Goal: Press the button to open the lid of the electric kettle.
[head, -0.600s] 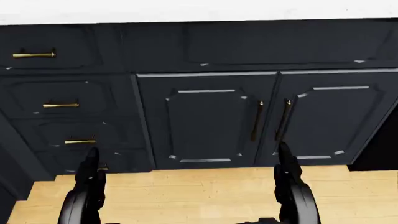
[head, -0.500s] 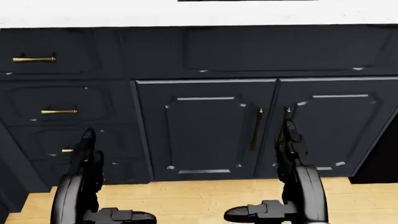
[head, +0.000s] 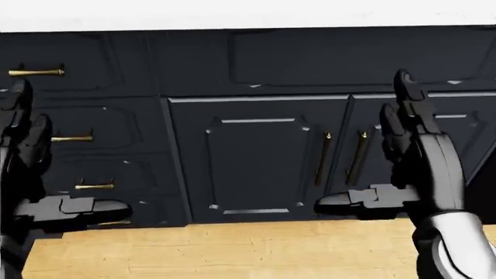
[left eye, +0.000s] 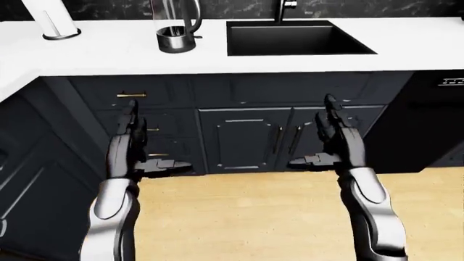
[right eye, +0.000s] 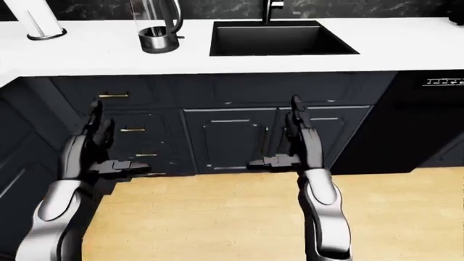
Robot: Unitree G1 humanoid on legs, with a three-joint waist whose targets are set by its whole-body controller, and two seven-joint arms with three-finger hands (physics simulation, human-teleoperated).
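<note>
Hands (left eye: 145, 157) open, kettle (left eye: 175, 24) clear-bodied — upright

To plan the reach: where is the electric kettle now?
In the left-eye view the electric kettle stands at top left on the white counter, left of the black sink.

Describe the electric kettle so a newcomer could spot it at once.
Find the black sink set in the white counter. Left of it stands the kettle, cut off at the top: a clear body on a dark round base, unlike the white cylinder further left.
</note>
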